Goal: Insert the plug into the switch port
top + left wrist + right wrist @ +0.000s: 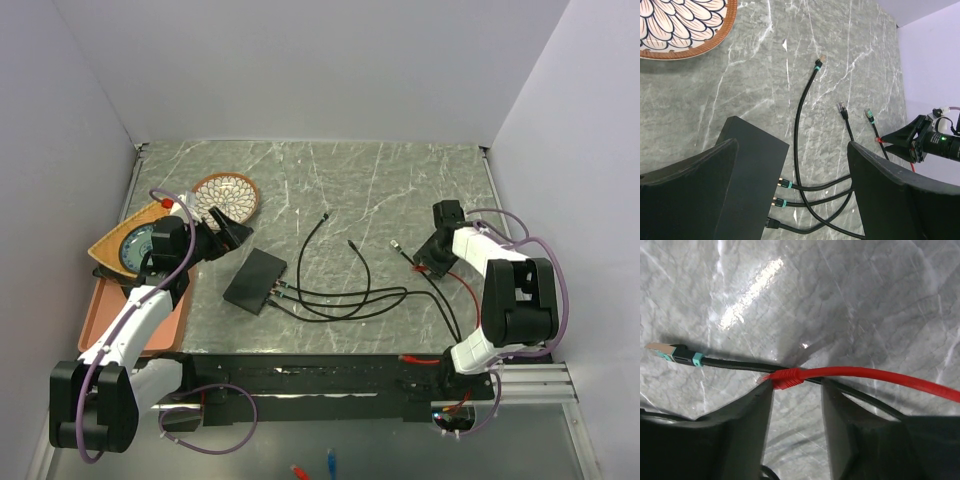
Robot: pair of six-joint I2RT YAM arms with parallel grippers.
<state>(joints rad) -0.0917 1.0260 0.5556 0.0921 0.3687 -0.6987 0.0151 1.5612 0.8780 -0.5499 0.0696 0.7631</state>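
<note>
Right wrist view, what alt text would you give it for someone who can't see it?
A red cable's plug lies at the tips of the right claw, crossing over a black cable with a teal-banded plug on a grey marble table. Whether the claw grips it is unclear.

A grey marbled table (pixel 400 190), veined with white, lies under my right hand (pixel 796 390) and my left hand (pixel 232 232). Just ahead of my right hand a bright glare (pixel 747 295) of overhead light sits on the stone. Plain pale walls close it in: a back wall (pixel 300 70) beyond my fingertips, a right wall (pixel 570 130) outside my right hand, a left wall (pixel 50 150) outside my left. A black rail (pixel 320 375) runs behind my wrists.
</note>
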